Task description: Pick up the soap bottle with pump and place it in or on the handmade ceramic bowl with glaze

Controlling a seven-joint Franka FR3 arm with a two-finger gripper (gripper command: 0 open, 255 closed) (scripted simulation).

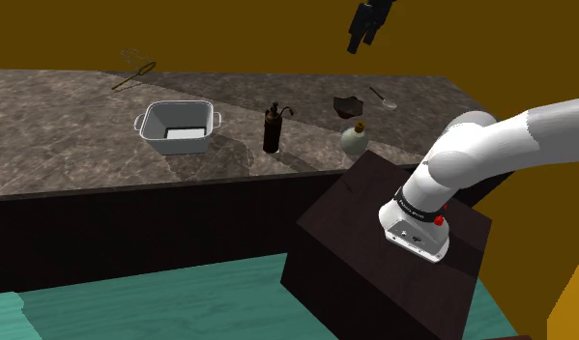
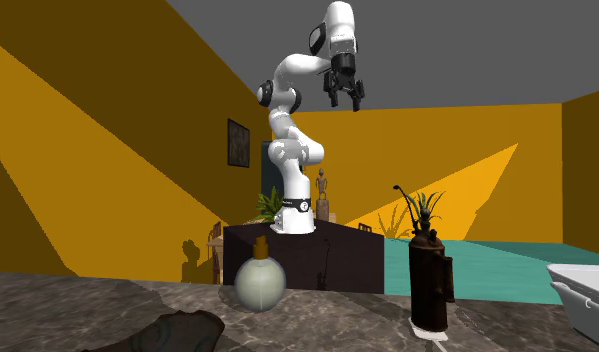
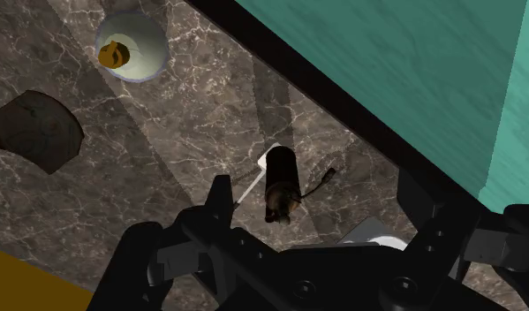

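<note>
The soap bottle with pump (image 1: 273, 130) is pale and round and stands upright on the marbled counter (image 1: 74, 126), with a dark brown object between it and a white pot. From the far side the soap bottle (image 2: 428, 280) shows its round pale body and gold-brown top. The dark, rough bowl (image 1: 348, 105) sits farther back toward the wall, also seen low as the bowl (image 2: 172, 335). My gripper (image 1: 367, 24) hangs high above the counter, open and holding nothing. In the wrist view the gripper (image 3: 320, 208) looks straight down: the dark brown object lies far below between its spread fingers, and the bowl (image 3: 37, 128) is off to one side.
A white two-handled pot (image 1: 179, 127) stands at the bottle's left in the shoulder view. The pale round soap bottle sits near the counter's front edge by the stand (image 1: 393, 251). A spoon (image 1: 382, 97) and a wire whisk (image 1: 134, 70) lie near the back wall.
</note>
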